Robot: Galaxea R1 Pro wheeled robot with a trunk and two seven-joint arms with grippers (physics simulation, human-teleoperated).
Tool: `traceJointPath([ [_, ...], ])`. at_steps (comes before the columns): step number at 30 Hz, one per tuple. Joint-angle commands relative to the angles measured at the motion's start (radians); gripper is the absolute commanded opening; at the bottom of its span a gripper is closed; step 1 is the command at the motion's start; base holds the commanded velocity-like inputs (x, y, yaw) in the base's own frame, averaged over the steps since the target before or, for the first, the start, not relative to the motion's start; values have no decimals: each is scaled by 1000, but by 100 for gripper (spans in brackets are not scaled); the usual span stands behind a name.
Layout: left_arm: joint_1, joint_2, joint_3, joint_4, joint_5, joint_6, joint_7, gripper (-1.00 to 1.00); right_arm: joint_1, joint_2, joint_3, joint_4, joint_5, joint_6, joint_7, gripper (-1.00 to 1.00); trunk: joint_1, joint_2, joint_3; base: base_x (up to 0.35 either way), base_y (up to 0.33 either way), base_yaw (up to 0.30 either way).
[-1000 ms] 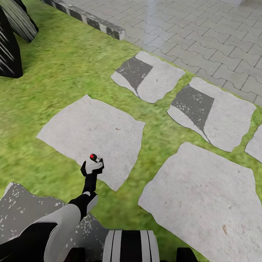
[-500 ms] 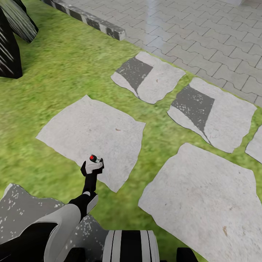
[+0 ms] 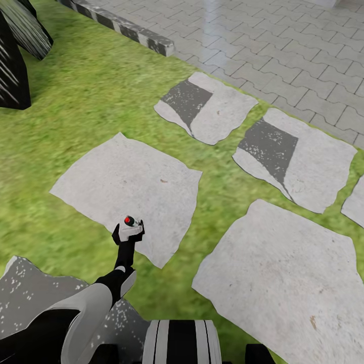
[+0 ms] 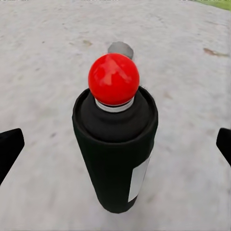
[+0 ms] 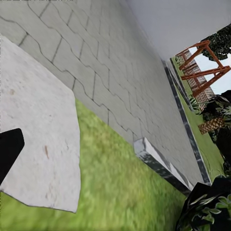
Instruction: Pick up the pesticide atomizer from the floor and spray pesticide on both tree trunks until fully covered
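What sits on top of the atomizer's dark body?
A glossy red ball caps the pesticide atomizer on a pale collar. Whatever lies under the can's base is covered.

Black cylindrical atomizer (image 4: 115, 159) with glossy red ball top, pale grey irregular stepping slabs (image 3: 126, 187) with darker grey patches, mottled green grass (image 3: 101, 86), black-and-grey striped kerb (image 3: 126, 28), light grey interlocking pavers (image 3: 283, 45)

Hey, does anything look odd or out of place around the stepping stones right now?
Two stepping stones near the paving carry dark grey, wedge-shaped patches with sharp straight edges, unlike the plain pale slabs; they look like render glitches. Otherwise nothing stands out: the left hand is at the pesticide atomizer over a pale slab.
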Motion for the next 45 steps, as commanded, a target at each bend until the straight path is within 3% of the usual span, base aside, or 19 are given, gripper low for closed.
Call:
traceJointPath([
  [1,0,0,0,0,0,0,0,100,0,0,0,0,0,0,0,100,0,0,0,9,0,0],
  [45,0,0,0,0,0,0,-1,100,0,-1,0,0,0,0,-1,100,0,0,0,16,0,0],
])
